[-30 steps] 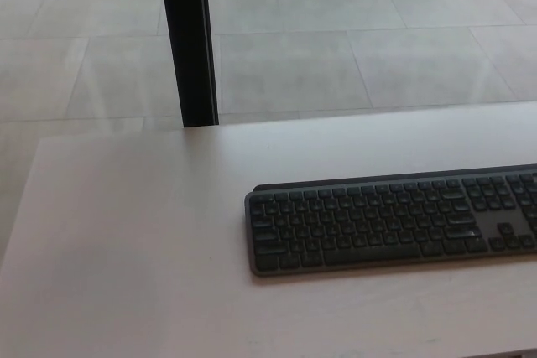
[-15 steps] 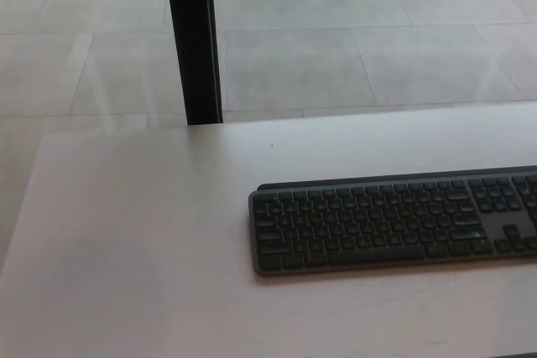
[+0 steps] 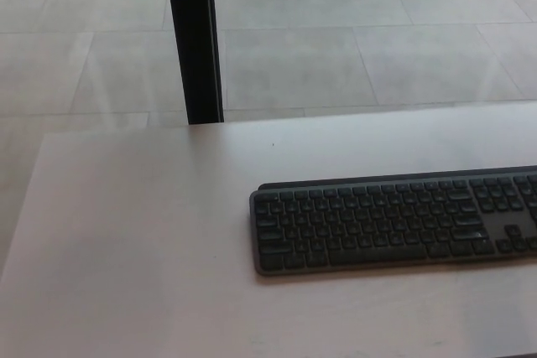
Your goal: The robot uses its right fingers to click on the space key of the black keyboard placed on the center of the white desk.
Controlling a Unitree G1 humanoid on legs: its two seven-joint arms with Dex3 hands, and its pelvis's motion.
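Lying flat on the white desk (image 3: pixel 126 232), the black keyboard (image 3: pixel 394 222) sits toward the right part of the head view, its right end cut off by the picture's edge. Long side runs roughly parallel to the desk's near edge, tilted very slightly. Space key (image 3: pixel 375 255) is the long bar in the bottom key row, on the keyboard's near side, nothing touching it. Key legends too small to read. Arrow cluster and part of a number pad show at the keyboard's right end. Bare desk surface spreads left of the keyboard and behind it; a tiny dark speck (image 3: pixel 272 145) sits on the desk behind the keyboard's left end, apart from it. Black vertical post (image 3: pixel 194 39) rises beyond the desk's far edge, behind and left of the keyboard. Grey tiled floor (image 3: pixel 352 31) fills the area past the desk. Neither robot hand shows anywhere, left or right, so finger spread cannot be told for either one.
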